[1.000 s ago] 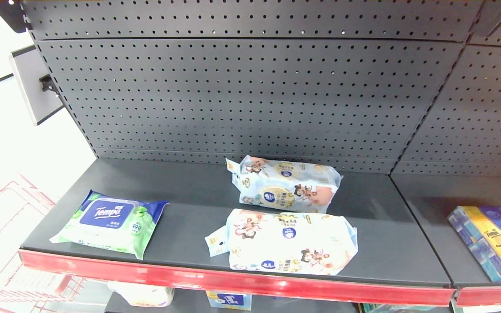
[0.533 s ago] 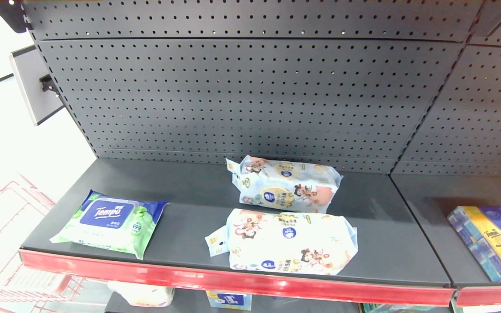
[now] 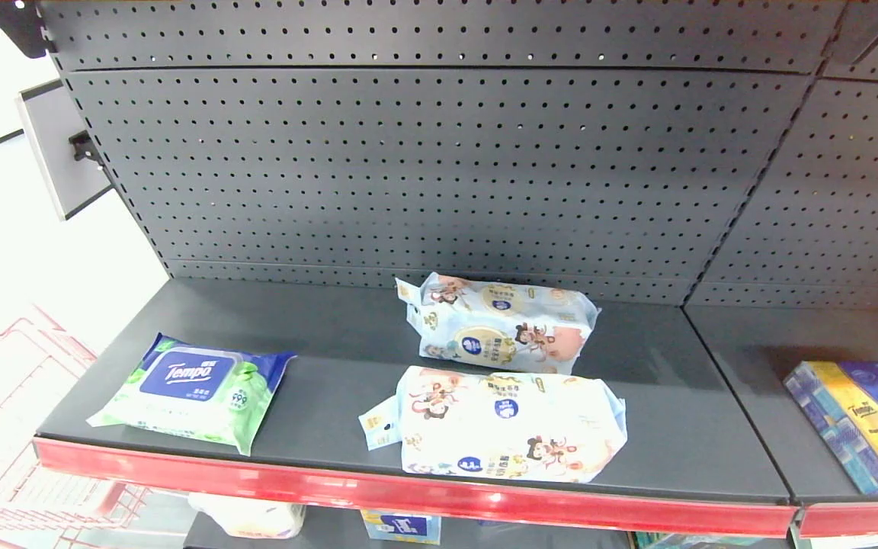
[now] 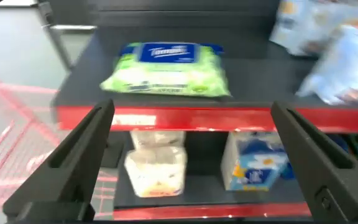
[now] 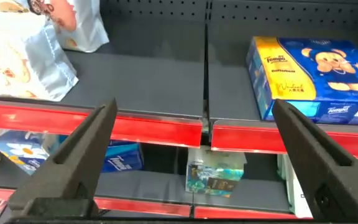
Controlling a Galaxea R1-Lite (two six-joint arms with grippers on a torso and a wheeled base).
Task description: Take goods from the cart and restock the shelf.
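On the dark shelf [image 3: 347, 343] lie a green and blue wipes pack [image 3: 191, 389] at the left and two cartoon-printed tissue packs, one behind [image 3: 500, 324] and one in front [image 3: 507, 423]. A red wire cart [image 3: 4, 427] stands at the lower left. My left gripper [image 4: 191, 107] is open in front of the shelf's red edge, below the wipes pack [image 4: 166, 68], holding nothing. My right gripper [image 5: 194, 106] is open and empty too, level with the red edge between a cartoon pack [image 5: 17, 56] and a blue and yellow tissue box pack [image 5: 316, 74].
The blue and yellow box pack [image 3: 866, 419] lies on the neighbouring shelf section to the right. A pegboard back wall [image 3: 439, 175] rises behind. The lower shelf holds a white pack [image 4: 157, 168], a blue box [image 4: 253, 168] and a teal pack [image 5: 216, 174].
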